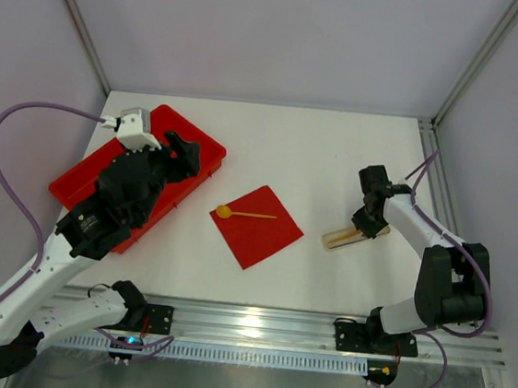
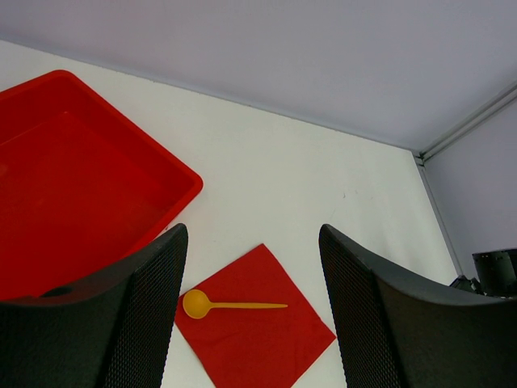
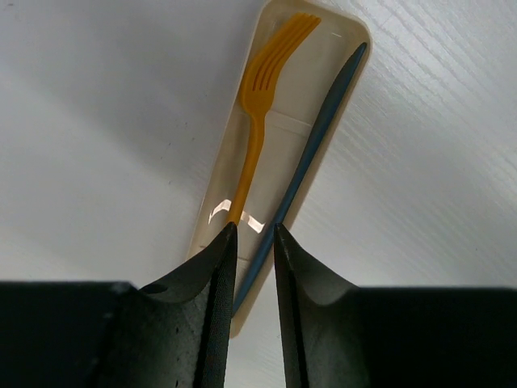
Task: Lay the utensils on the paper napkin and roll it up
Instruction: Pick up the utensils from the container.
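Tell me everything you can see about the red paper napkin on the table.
The napkin is a thin red paper square, lying flat and unfolded near the middle of the white table, turned so its corners point like a diamond. A yellow spoon rests across its far part, bowl to the left, handle to the right. The red tray sits apart on its left. Nothing else touches it.

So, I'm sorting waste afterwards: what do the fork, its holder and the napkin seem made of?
Fork: probably plastic, orange-yellow, with smooth moulded tines. Holder: likely plastic, cream, glossy with a bright glint. Napkin: thin matte red paper, lying flat.
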`<state>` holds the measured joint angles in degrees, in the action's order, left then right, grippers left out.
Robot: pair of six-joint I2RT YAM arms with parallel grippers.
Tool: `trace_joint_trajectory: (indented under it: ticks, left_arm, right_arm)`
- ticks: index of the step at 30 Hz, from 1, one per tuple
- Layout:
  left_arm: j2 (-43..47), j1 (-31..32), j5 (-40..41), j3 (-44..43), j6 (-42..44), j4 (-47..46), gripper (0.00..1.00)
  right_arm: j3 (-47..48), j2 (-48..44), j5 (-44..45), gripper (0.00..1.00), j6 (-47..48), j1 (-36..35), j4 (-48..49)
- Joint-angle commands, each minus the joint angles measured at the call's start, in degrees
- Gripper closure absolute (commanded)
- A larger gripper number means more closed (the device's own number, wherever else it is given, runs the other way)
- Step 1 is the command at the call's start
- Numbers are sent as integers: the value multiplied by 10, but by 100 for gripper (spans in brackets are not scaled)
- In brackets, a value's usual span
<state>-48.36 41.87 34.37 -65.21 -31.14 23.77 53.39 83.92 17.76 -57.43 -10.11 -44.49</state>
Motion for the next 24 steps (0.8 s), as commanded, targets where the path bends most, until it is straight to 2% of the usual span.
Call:
trace_joint_trajectory:
  ticks: [1, 24]
  left_arm:
    - [0, 1, -1, -4, -3, -21, 32]
    - [-3, 1, 3, -4, 3, -21, 32]
  right_arm:
    - [8, 18, 3, 71, -17, 6, 31]
    - [-6, 78, 3, 71, -22, 16, 79]
